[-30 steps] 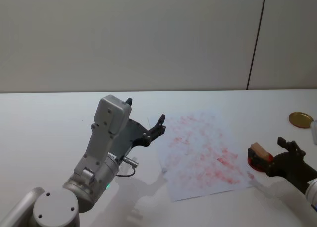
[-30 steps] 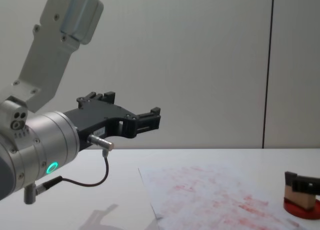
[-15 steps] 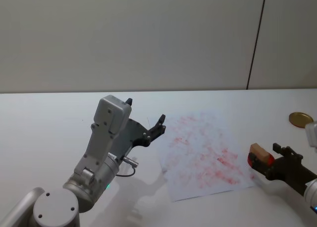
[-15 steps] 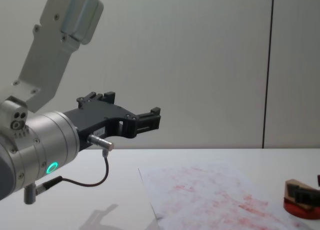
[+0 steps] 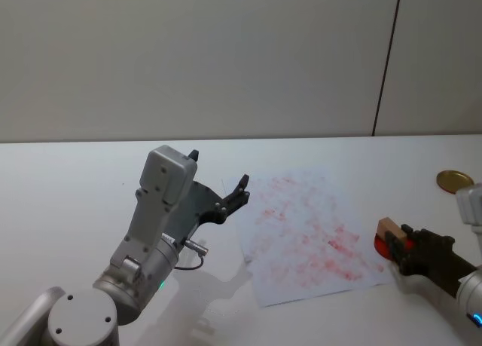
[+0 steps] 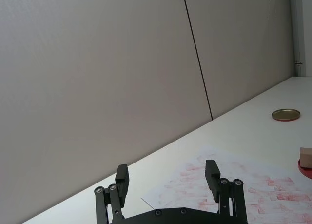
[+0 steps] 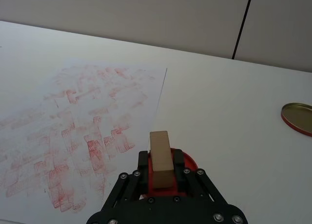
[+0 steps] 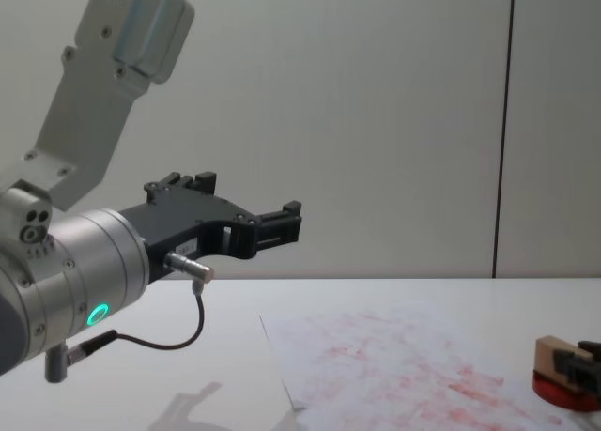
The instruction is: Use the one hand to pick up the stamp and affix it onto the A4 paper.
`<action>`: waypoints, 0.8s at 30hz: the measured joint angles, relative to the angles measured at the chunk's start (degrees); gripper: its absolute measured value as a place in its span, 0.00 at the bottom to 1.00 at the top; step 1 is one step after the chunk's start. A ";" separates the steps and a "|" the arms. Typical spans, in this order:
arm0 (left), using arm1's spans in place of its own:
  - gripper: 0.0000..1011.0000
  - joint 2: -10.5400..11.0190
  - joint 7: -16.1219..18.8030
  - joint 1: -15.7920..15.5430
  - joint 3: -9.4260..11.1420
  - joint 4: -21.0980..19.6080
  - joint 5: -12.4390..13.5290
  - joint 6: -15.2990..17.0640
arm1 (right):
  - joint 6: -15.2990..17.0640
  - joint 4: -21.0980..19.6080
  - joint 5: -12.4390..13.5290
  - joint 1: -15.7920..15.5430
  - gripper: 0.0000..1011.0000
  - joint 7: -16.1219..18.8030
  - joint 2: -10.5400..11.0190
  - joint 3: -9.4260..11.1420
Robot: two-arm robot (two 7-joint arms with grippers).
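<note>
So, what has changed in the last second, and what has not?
The right end effector came lower and moved in on the stamp, which it now brackets; before, it sat higher, across the stamp's top. The stamp stayed on the red ink pad, not lifted. The left end effector, open in the air, the A4 paper and the gold lid did not move.

White table [image 5: 75, 173]: A4 paper [image 5: 301, 237], red ink pad [image 5: 379, 246], gold lid [image 5: 455, 181].

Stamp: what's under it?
A red ink pad lies under the stamp, its edge showing past the right gripper, whose jaws clamp the stamp's sides. The stamp's underside and the pad's middle are covered. The left gripper hangs open, idle.
</note>
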 joint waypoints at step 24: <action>0.98 0.00 0.00 0.00 0.00 0.00 0.00 0.00 | -3.93 -1.75 -1.03 0.59 0.21 2.19 -1.43 -1.52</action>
